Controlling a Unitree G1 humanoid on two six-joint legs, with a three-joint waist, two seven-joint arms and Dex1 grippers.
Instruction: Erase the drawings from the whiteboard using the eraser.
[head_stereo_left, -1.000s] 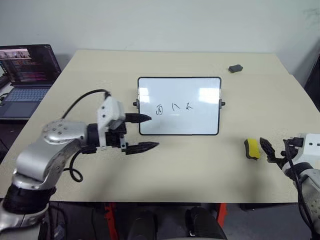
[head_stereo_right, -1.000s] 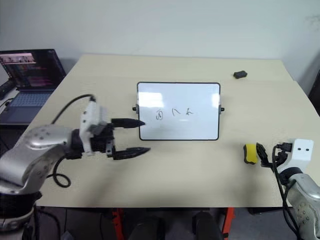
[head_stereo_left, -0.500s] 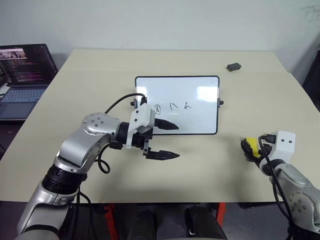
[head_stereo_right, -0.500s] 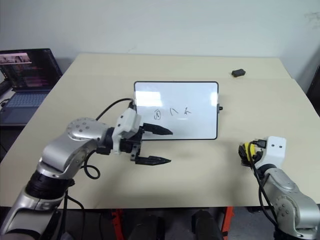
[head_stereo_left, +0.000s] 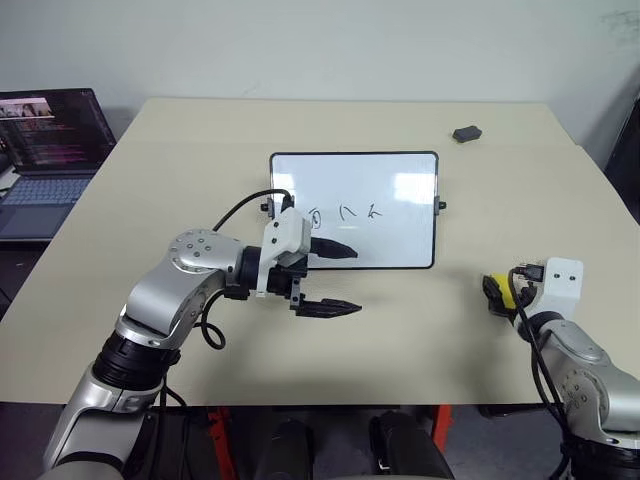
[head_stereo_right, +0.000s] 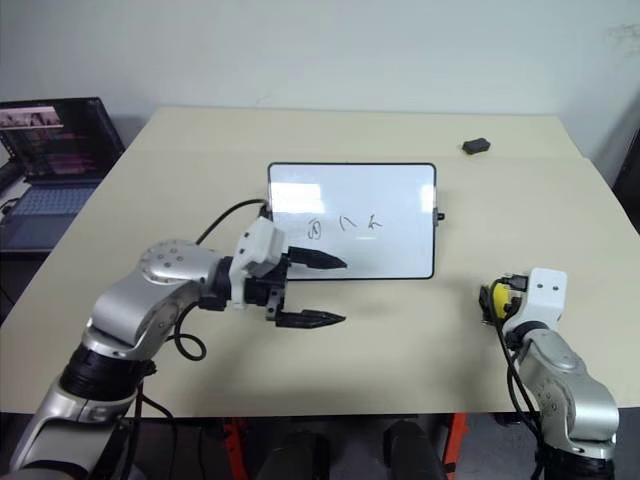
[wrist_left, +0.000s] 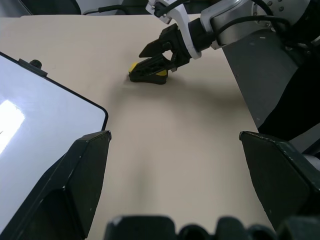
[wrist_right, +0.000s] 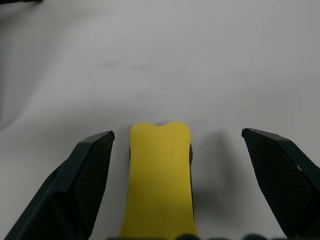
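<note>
Nearest the robot, well to the right of the whiteboard (head_stereo_left: 354, 210) and closer than its near edge, the eraser (wrist_right: 160, 180) lies flat on the table (head_stereo_left: 420, 340). The right gripper (wrist_left: 152, 62) has its fingers spread wide, one on each side of the yellow block, not yet pinching it. So the pickup is only being lined up: closing and lifting are still to come.

Just off the whiteboard's near left corner, the left gripper (head_stereo_left: 335, 278) hangs with its jaws spread and nothing between them, one finger over the board's lower edge.

On the whiteboard itself, the drawings (head_stereo_left: 347, 213) sit intact in a short row, untouched by any wiping. By my reading, the erasing has not begun.
</note>
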